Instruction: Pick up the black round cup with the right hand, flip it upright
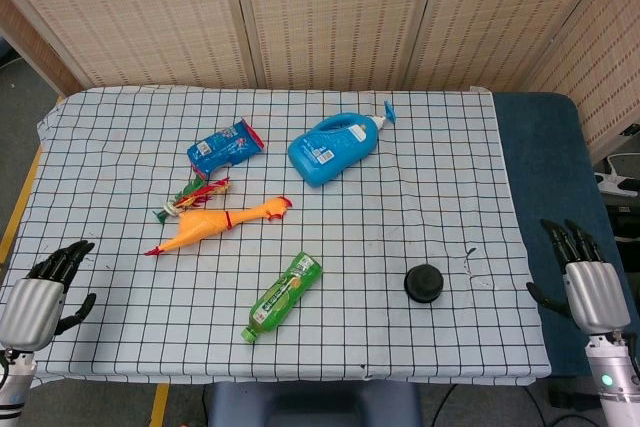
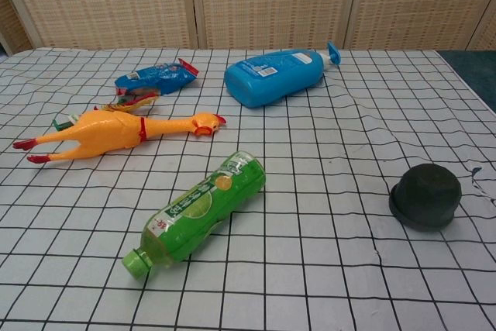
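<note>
The black round cup [image 1: 424,283] [image 2: 425,195] sits upside down on the checked cloth, near the front right of the table. My right hand [image 1: 588,282] hangs open beyond the table's right edge, well to the right of the cup, fingers apart and holding nothing. My left hand [image 1: 42,292] is open at the front left corner, far from the cup. Neither hand shows in the chest view.
A green bottle [image 1: 282,298] [image 2: 197,214] lies left of the cup. Further back lie a yellow rubber chicken [image 1: 218,223] [image 2: 116,131], a blue snack bag [image 1: 224,148] [image 2: 154,77] and a blue detergent bottle [image 1: 336,146] [image 2: 275,76]. A dark blue surface [image 1: 545,167] borders the table's right side.
</note>
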Tool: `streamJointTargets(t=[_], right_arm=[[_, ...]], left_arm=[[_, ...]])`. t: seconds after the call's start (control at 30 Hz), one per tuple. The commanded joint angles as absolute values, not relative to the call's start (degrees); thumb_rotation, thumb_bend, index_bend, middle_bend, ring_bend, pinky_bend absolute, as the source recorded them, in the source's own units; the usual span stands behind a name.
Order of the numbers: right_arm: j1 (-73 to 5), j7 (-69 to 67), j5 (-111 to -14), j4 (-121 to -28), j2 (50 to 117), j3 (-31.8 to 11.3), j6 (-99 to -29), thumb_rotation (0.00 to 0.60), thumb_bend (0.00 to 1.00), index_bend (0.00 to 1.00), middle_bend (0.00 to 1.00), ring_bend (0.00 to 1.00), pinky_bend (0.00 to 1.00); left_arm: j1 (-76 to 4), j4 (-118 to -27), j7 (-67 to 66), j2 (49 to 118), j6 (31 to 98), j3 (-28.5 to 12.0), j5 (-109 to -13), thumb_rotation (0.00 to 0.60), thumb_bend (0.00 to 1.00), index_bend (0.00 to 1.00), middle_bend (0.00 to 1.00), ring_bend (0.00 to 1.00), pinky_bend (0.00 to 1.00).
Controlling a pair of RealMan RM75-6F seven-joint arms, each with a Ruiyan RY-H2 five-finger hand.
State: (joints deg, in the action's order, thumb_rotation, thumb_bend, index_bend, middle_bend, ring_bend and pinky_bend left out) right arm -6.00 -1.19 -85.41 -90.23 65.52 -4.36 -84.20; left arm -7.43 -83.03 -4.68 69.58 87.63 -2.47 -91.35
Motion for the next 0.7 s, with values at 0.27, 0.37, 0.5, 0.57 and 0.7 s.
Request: streamJointTargets(t=[0.27, 0.37, 0.5, 0.57, 0.7], right_arm=[[-7.6, -1.7, -84.7, -91.0, 63.6, -3.8, -79.7, 0.6, 0.14, 0.0, 0.09, 0.0, 0.13], [-8.6, -1.8, -83.9, -90.9, 62.9, -3.5, -76.9, 0.6, 0.13, 0.0, 0.09, 0.0, 0.13], [-9.9, -2.7, -83.5, -90.4, 62.6, -3.1, -73.8, 0.6, 0.11, 0.0, 0.09, 0.0, 0.13], [-10.6, -3.9, -83.6, -90.0, 62.5, -2.9, -72.2, 0.6, 0.1, 0.0, 0.09, 0.0, 0.13], [-12.9, -9.4, -84.3, -88.3, 62.5, -2.6, -68.0, 0.6, 0.07, 0.0, 0.09, 0.0, 0.08]], left_arm=[[-6.4, -84.0, -5.7, 69.7, 88.2, -3.1, -88.8, 0.6, 0.36, 0.13, 0.12, 0.17, 0.33], [-6.4, -84.1, -5.2, 69.6, 87.9, -3.2, -88.3, 0.6, 0.36, 0.13, 0.12, 0.17, 0.33], [-6.3, -84.9, -5.0, 69.0, 87.0, -2.9, -87.5, 0.6, 0.36, 0.14, 0.12, 0.17, 0.33], [-6.1, -85.5, -5.5, 68.8, 87.3, -2.8, -87.8, 0.6, 0.36, 0.14, 0.12, 0.17, 0.33], [-5.9, -86.3, -7.0, 68.4, 87.3, -2.2, -88.1, 0.6, 0.36, 0.15, 0.12, 0.17, 0.33]])
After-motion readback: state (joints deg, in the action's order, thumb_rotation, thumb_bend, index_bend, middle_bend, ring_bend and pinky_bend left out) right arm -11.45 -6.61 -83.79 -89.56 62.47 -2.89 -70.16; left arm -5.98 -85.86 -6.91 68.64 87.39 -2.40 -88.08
